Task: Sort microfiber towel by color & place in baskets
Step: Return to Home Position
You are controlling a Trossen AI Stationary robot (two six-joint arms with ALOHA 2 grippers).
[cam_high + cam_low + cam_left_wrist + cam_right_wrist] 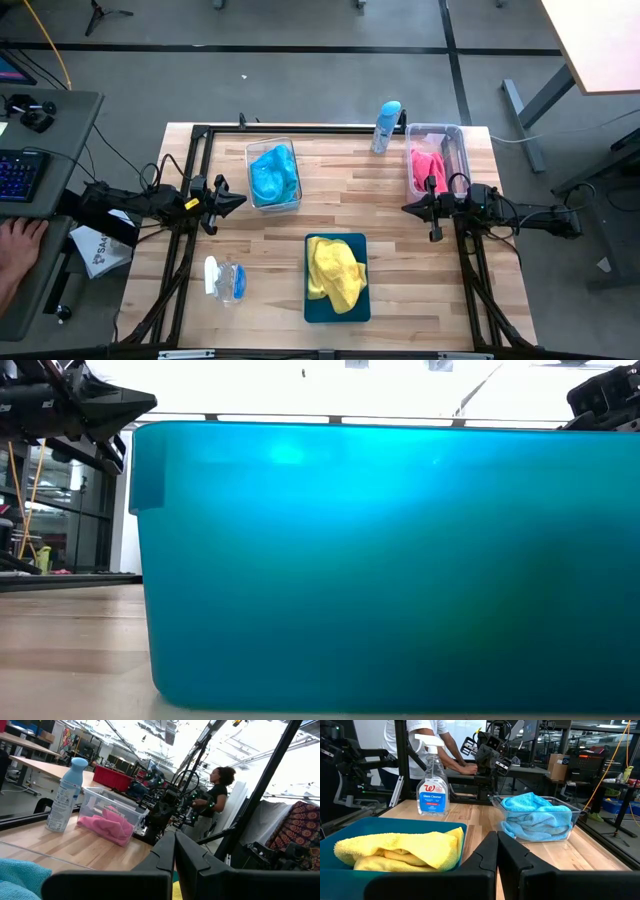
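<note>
A dark-teal rectangular plastic bin (318, 312) sits at the near middle of the wooden table (400, 270) with a crumpled yellow microfiber towel (335, 272) inside it. Farther back and to the left, a clear rectangular plastic bin (270, 143) holds a bright blue microfiber towel (273, 175). At the far right corner a second clear bin (440, 135) holds a pink microfiber towel (428, 168), and just left of it stands a spray can with a light-blue cap (385, 128). A clear glass-cleaner spray bottle (225, 279) stands upright near the left front.

The left gripper (238, 200) hangs over the table's left side, fingers pressed together and gripping nothing. The right gripper (408, 208) faces it from the right side, likewise closed and empty.
</note>
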